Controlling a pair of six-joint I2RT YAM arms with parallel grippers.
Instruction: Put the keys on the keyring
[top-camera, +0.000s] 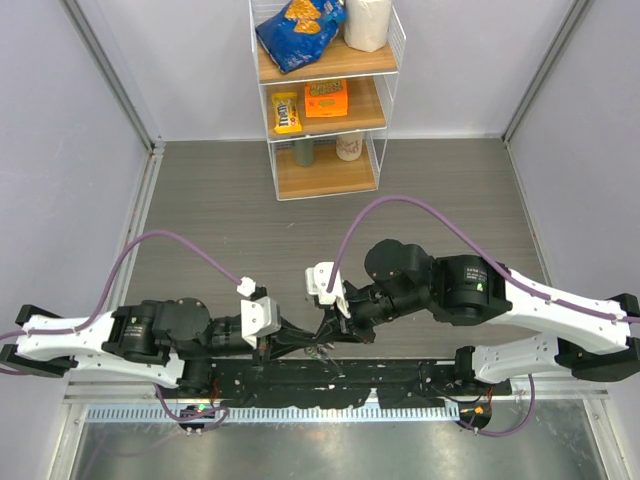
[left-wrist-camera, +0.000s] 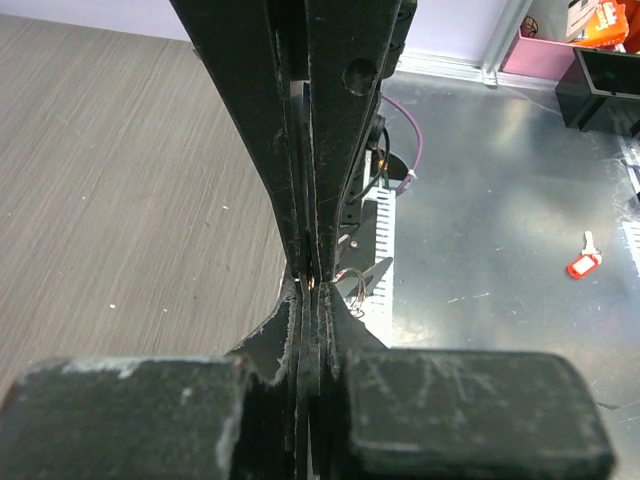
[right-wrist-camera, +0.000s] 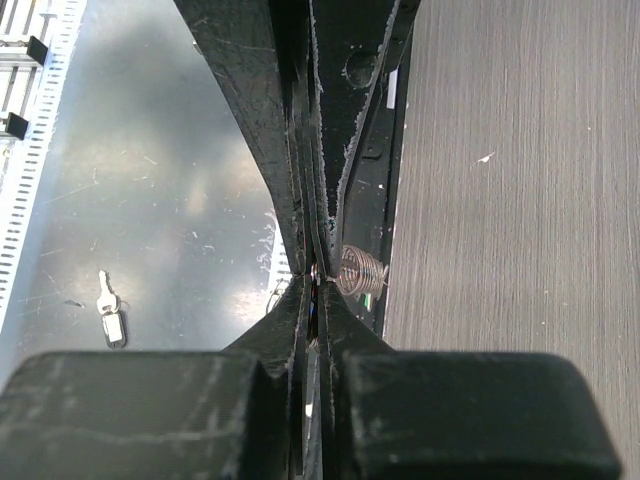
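Observation:
My left gripper (top-camera: 308, 342) and right gripper (top-camera: 328, 330) meet tip to tip above the table's near edge. Both are shut on thin metal parts of the keyring (top-camera: 322, 351). In the right wrist view my right gripper (right-wrist-camera: 318, 272) has a silver coil of chain (right-wrist-camera: 361, 270) and a small green tag (right-wrist-camera: 367, 298) beside its tips. In the left wrist view my left gripper (left-wrist-camera: 312, 278) has a thin wire loop (left-wrist-camera: 357, 284) beside its tips. The grey oval loop and the black-headed keys are hidden.
A wire shelf (top-camera: 325, 100) with snacks stands at the back. Below the near edge is a metal sheet (left-wrist-camera: 500, 220) with a red-tagged key (left-wrist-camera: 583, 263) and a pale-tagged key (right-wrist-camera: 110, 316). A pink box (left-wrist-camera: 545, 55) and a black box (left-wrist-camera: 605, 85) sit beyond.

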